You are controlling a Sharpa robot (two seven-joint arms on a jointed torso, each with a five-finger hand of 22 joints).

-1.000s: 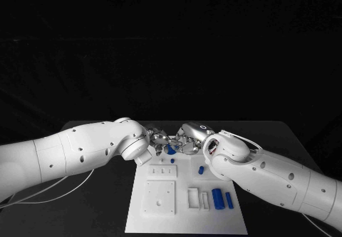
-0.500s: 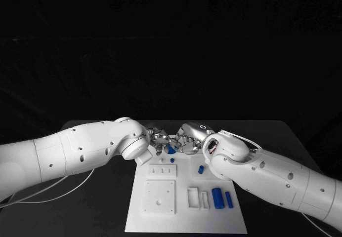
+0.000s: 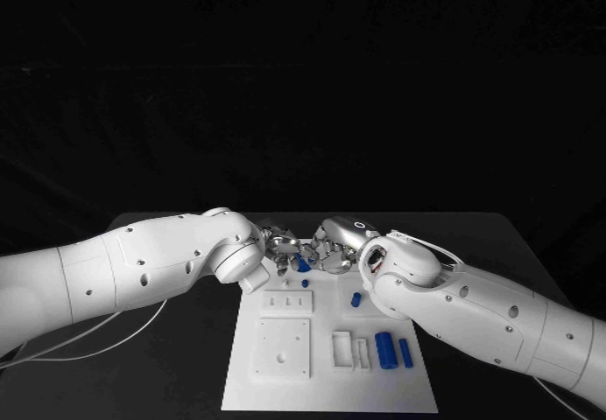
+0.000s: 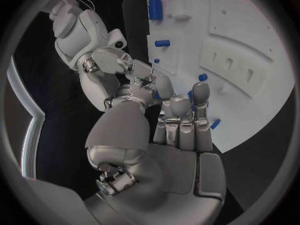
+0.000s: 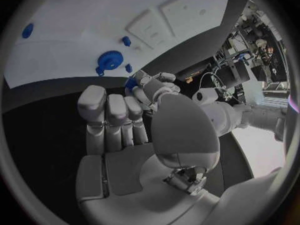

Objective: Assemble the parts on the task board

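The white task board [image 3: 328,367] lies in the middle of the black table. At its far end my left hand [image 3: 280,247] and right hand [image 3: 331,254] meet fingertip to fingertip over a small blue part [image 3: 303,263]. In the left wrist view the fingers of my left hand [image 4: 178,120] close round the blue part [image 4: 190,97], and the right hand [image 4: 128,72] reaches in from beyond it. The right wrist view shows my right hand [image 5: 115,117] with its fingers side by side just short of the blue part [image 5: 131,82]; whether they grip it is unclear.
A blue gear [image 5: 107,61] lies on the board near the hands. More blue parts sit on the board: a small peg [image 3: 307,284], a short piece [image 3: 356,301] and two cylinders [image 3: 385,350] beside white slotted blocks [image 3: 343,350]. A cable [image 3: 76,337] runs at the left.
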